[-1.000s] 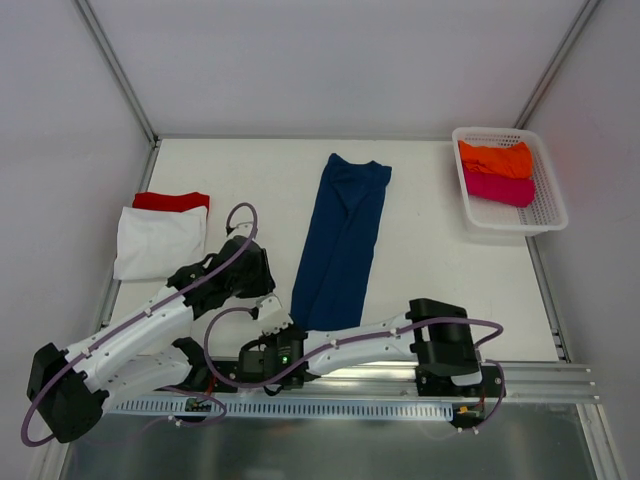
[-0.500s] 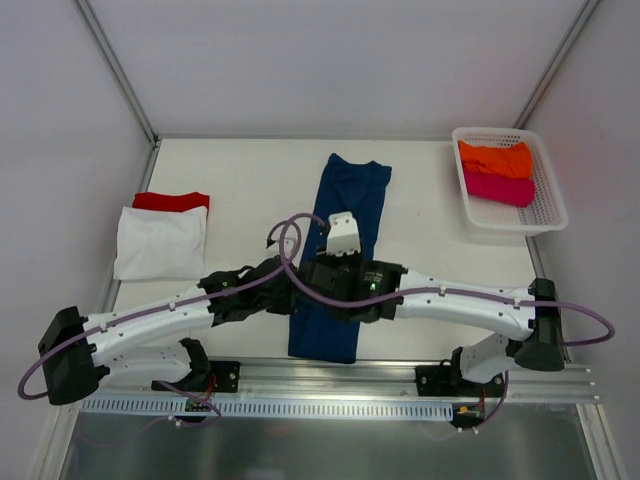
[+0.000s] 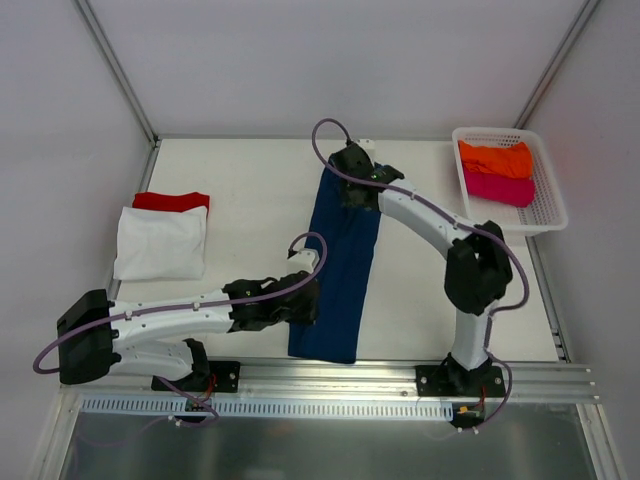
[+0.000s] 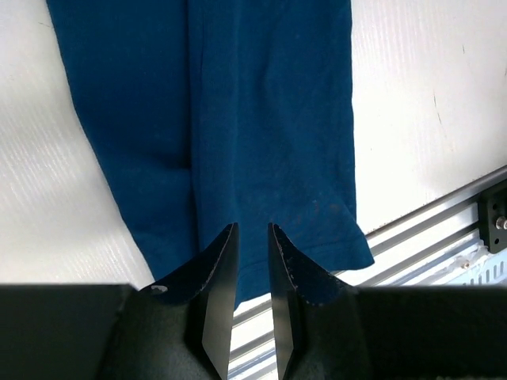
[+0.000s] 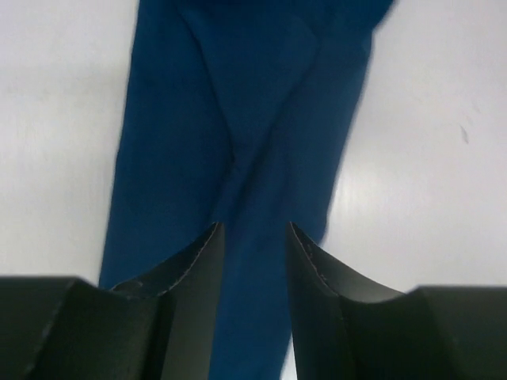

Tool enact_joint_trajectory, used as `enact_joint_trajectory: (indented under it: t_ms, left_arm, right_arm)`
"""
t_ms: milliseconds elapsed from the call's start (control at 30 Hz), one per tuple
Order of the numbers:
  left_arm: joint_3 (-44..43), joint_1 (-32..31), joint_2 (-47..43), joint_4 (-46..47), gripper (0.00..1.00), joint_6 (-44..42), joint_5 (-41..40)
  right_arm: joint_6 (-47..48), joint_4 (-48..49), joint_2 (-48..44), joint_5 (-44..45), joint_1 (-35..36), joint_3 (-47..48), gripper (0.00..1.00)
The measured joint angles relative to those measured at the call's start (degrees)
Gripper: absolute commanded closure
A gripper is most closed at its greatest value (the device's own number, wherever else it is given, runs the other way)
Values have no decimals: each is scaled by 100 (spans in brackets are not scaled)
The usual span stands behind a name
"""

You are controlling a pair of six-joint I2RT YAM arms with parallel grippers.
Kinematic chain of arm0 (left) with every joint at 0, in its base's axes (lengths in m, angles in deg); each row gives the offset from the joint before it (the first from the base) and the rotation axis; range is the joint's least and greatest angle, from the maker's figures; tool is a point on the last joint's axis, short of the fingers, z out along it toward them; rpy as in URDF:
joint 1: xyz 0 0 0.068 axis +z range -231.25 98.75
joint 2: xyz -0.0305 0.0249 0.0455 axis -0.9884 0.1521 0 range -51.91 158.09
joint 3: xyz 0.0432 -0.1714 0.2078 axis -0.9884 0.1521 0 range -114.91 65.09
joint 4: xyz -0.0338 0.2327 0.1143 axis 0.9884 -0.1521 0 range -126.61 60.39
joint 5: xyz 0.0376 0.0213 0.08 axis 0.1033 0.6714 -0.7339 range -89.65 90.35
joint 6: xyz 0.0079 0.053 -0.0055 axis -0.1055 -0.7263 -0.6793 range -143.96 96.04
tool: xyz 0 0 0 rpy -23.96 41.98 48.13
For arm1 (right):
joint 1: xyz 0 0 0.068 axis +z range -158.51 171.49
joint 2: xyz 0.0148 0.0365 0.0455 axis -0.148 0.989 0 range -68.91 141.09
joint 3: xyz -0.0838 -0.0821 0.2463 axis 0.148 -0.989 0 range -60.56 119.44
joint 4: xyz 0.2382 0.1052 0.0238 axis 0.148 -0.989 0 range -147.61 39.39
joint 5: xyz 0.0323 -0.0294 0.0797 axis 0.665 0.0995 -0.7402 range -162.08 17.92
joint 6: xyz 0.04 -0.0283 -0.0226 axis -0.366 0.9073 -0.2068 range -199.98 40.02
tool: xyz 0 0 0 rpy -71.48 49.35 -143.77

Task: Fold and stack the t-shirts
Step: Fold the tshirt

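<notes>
Swung out from mid-table, the right gripper (image 3: 352, 168) hangs over the far end of the navy shirt (image 3: 345, 250), the left gripper (image 3: 303, 300) at its near left edge; left wrist view, jaws narrowly parted, empty; right wrist view, wider, empty.

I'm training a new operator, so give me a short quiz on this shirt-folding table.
1. True or false: the white basket holds an orange shirt.
2. What lies on the red shirt? A) white shirt B) black shirt C) nothing
3. Which pincer hangs over the navy shirt's far end?
Key: 1 true; 2 A; 3 the right pincer.
</notes>
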Motion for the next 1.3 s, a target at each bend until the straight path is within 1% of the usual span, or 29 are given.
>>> enact_joint_trajectory:
  t_ms: [100,233,367,467,667,967,1300]
  left_arm:
    - [0,-15,35,20,78,52,-4]
    - [0,-42,177,48,78,85,0]
    - [0,-76,295,55,79,138,0]
    - [2,-105,315,57,79,201,-4]
    - [2,-111,315,66,78,223,-9]
    - [2,-111,463,74,78,221,-11]
    - [2,-111,555,74,78,225,-11]
  right_arm:
    - [225,214,905,-584,-350,745,61]
    - [402,299,1882,-1102,-614,1480,62]
    - [483,299,2643,-1478,-800,2212,61]
    - [501,304,3036,-1749,-951,2769,61]
    - [503,334,3381,-2057,-1279,3499,60]
    - [654,354,3416,-2035,-1397,3620,59]
    - [739,428,3834,-2186,-1598,3733,58]
